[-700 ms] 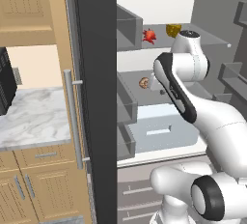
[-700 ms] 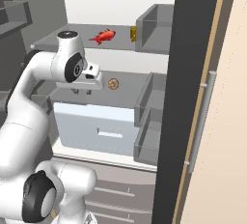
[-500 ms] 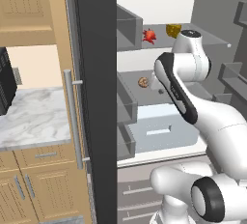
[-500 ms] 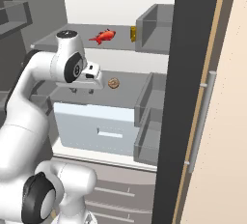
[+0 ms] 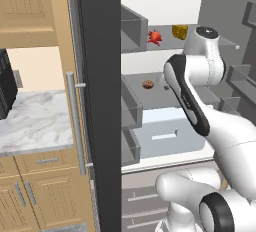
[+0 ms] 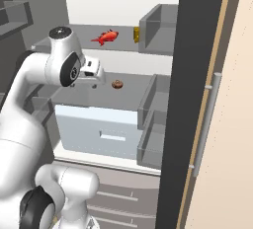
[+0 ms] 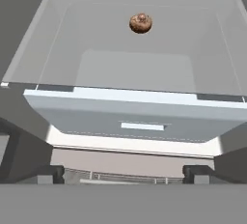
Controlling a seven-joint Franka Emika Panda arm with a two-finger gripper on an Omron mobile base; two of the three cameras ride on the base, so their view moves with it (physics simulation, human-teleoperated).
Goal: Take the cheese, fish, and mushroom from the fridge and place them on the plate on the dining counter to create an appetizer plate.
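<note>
Up at the top centre of the hand view sits the mushroom (image 7: 141, 23), alone on the grey middle shelf of the open fridge (image 5: 100, 101), above the pale drawer (image 7: 140, 121). The fish (image 6: 105, 37) and cheese (image 5: 179, 31) are one shelf higher (upper middle of both base views). Looks like the reach for the mushroom is the step in hand. The hand (image 7: 124, 174) is spread wide with nothing in it, well short of the mushroom. Next it needs to push forward over the shelf, then close. The arm is folded high, wrist angled down at the shelf.
</note>
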